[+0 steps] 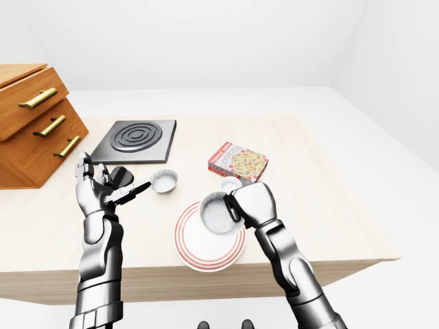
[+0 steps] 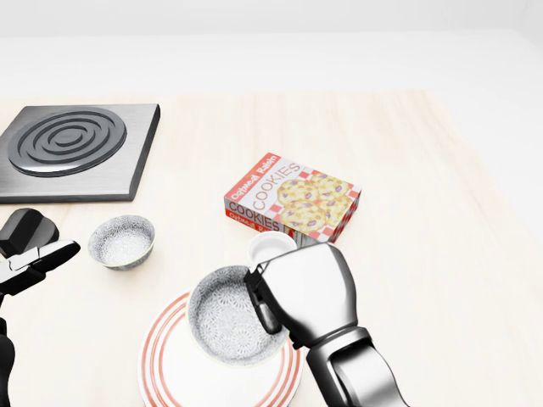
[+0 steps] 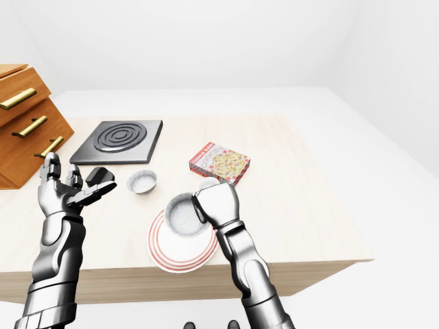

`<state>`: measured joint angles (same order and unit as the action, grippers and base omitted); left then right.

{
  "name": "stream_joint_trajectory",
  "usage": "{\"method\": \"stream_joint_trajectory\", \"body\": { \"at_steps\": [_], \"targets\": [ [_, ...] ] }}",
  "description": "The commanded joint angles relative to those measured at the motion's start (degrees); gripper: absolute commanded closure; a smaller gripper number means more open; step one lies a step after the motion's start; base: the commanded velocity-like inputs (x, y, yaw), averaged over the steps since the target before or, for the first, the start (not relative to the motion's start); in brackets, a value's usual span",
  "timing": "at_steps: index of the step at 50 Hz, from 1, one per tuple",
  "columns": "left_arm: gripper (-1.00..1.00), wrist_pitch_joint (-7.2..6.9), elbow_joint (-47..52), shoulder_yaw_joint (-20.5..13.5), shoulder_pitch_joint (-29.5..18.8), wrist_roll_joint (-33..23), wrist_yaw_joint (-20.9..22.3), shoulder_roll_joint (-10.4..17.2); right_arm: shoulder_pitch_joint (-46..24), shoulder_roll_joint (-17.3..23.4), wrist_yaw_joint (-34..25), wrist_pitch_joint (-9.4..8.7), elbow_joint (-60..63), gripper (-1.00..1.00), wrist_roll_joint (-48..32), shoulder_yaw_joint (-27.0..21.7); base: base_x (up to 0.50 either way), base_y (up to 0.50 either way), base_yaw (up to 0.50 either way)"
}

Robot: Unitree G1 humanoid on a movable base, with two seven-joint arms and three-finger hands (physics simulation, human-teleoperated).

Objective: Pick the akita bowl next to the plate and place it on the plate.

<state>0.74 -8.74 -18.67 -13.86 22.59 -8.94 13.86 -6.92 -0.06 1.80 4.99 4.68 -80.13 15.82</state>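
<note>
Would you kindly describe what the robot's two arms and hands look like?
The left arm and right arm are glossy white shells in rounded segments with dark joints. The left hand and right hand are white too, with black finger parts. No cables or markings show.

Right hand (image 1: 252,205) grips akita bowl (image 1: 216,214), tilted over plate (image 1: 199,256); left hand (image 1: 96,189) fingers spread.

In the head view the akita bowl (image 2: 227,318), gripped by the right hand (image 2: 301,292), covers the upper right of the plate (image 2: 170,370), whose left and bottom lie bare. Just above-right of the plate stands a white cup (image 2: 271,245), the cookie box (image 2: 293,203) beyond it. Above-left sits a second bowl (image 2: 123,242), farther left the spread left hand (image 2: 34,254). Right of the plate, bare tabletop (image 2: 458,280)
</note>
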Motion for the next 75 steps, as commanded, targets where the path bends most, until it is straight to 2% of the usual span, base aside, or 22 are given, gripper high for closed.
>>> {"method": "stream_joint_trajectory", "body": {
  "at_steps": [1, 2, 16, 24, 33, 37, 38, 40, 49, 57, 60, 75],
  "targets": [
    [-1.00, -0.42, 0.5, 0.0, 0.1, 0.0, -0.1, 0.0, -1.0, -0.4, 2.6, 0.01, -3.4, 1.00, -2.2, -0.4, 0.00, 0.00, 0.00],
    [-1.00, -0.03, 0.0, -0.1, 0.0, 0.0, 0.0, 0.0, -1.1, -0.4, 3.0, 0.01, -4.0, 1.00, -2.3, -0.4, 0.00, 0.00, 0.00],
    [-1.00, -0.98, 1.3, -0.1, 0.3, 0.1, -0.2, -0.1, -0.5, -1.1, 2.9, 0.01, -4.3, 1.00, -4.4, 1.3, 0.00, 0.00, 0.00],
    [-1.00, -0.26, 0.2, -0.1, 0.0, 0.0, 0.0, 0.0, 0.8, -1.3, 3.1, 0.01, -3.9, 1.00, -5.2, 2.6, 0.00, 0.00, 0.00],
    [-1.00, -0.70, 0.9, -0.1, 0.2, 0.1, -0.2, 0.0, 1.2, -1.4, 3.8, 0.01, -4.6, 1.00, -6.0, 3.4, 0.00, 0.00, 0.00],
    [-1.00, 0.07, -0.2, -0.1, -0.1, 0.0, 0.1, 0.0, 1.9, -1.4, 4.2, 0.01, -4.8, 1.00, -6.3, 4.0, 0.00, 0.00, 0.00],
    [-1.00, -0.78, 1.0, 0.0, 0.2, 0.1, -0.3, 0.0, 1.7, -1.4, 5.0, 0.01, -5.8, 1.00, -6.5, 4.1, 0.00, 0.00, 0.00],
    [-1.00, -1.03, 1.3, -0.1, 0.3, 0.1, -0.3, -0.1, 1.6, -1.4, 5.3, 0.01, -6.3, 1.00, -6.8, 4.1, 0.00, 0.00, 0.00],
    [-1.00, -0.10, 0.0, -0.1, 0.0, 0.1, 0.0, -0.1, 1.0, -1.4, 6.0, 0.01, -8.3, 1.00, -7.6, 4.1, 0.00, 0.00, 0.00],
    [-1.00, -0.53, 0.5, 0.0, 0.1, 0.2, -0.1, -0.1, -0.2, -1.9, 8.5, 0.01, -11.7, 1.00, -7.7, 4.0, 0.00, 0.00, 0.00],
    [-1.00, 0.20, -0.5, -0.1, -0.2, 0.1, 0.2, -0.1, -0.1, -2.4, 8.4, 0.01, -11.7, 1.00, -6.8, 4.1, 0.00, 0.00, 0.00],
    [-1.00, 0.06, -0.3, 0.0, -0.1, 0.2, 0.0, 0.0, -2.6, -2.8, 12.4, 0.01, -19.3, 1.00, -8.0, 3.9, 0.00, 0.00, 0.00]
  ]
}}
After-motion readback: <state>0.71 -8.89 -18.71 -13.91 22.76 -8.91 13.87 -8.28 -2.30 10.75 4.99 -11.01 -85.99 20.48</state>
